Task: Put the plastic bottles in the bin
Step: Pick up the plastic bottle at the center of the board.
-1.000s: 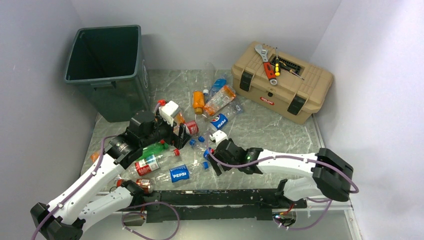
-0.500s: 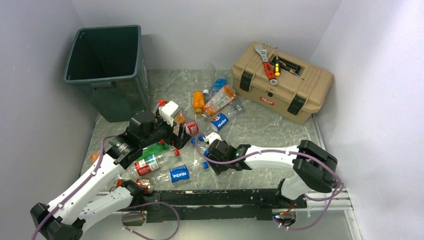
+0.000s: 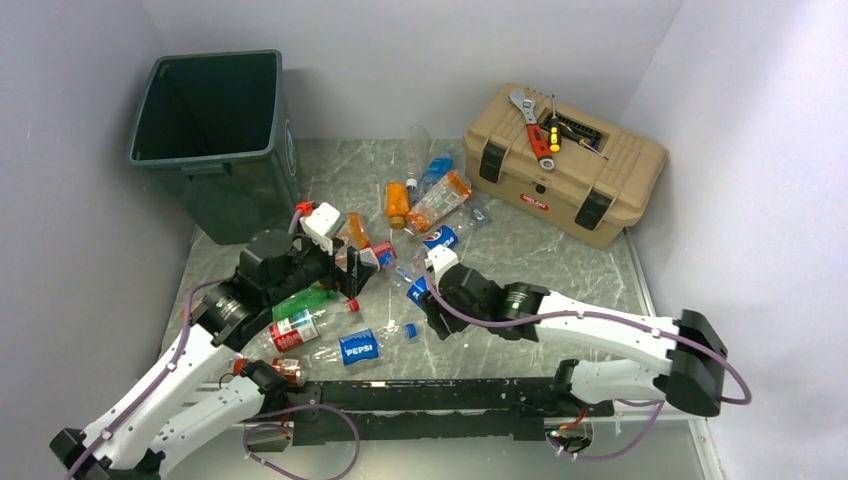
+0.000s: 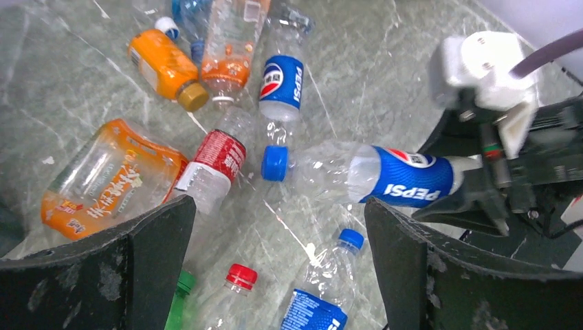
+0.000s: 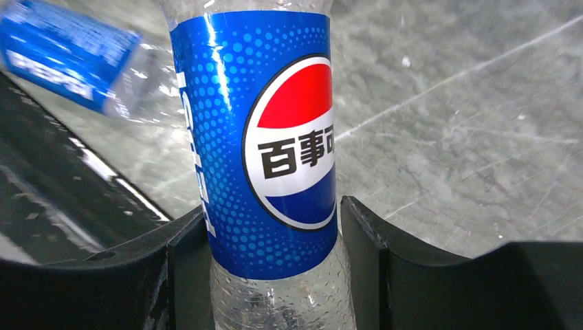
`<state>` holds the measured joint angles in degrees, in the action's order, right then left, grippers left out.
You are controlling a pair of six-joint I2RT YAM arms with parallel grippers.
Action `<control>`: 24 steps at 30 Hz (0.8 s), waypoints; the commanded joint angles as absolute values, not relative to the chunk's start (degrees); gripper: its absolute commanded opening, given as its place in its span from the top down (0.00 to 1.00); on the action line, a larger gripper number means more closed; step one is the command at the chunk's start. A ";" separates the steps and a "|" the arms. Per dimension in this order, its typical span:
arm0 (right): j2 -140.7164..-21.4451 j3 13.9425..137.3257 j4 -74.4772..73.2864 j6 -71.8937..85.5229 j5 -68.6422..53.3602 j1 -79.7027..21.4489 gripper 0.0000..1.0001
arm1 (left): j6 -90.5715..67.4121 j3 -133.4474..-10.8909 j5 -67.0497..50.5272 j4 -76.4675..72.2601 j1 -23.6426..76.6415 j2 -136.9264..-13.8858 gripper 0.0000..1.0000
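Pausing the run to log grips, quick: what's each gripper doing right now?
Left gripper: open, holding nothing.
Right gripper: closed on a Pepsi bottle.

On the grey marbled worktop (image 3: pixel 560 275), the tall dark green plastic bin (image 3: pixel 215 150) stands at ten o'clock and the tan plastic toolbox (image 3: pixel 590 175) at two o'clock, well apart. A red-handled metal wrench (image 3: pixel 535 135) and yellow-handled screwdrivers (image 3: pixel 553 130) lie on the toolbox lid. Small plastic bottles (image 3: pixel 440 198) lie scattered from twelve o'clock through the centre to seven o'clock. One clear Pepsi-labelled bottle (image 5: pixel 265 144) sits between the right arm's jaws, near the centre.
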<state>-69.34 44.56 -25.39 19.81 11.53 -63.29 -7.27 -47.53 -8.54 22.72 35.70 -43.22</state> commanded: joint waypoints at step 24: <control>-43.27 19.95 45.42 24.03 6.26 -63.54 0.62 | -36.03 -54.68 -21.73 -4.37 35.68 -45.41 0.00</control>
<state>-41.41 22.22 26.28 20.88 8.58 -63.31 -31.16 -52.47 -12.38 3.38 35.70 -42.17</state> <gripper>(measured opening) 0.617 0.995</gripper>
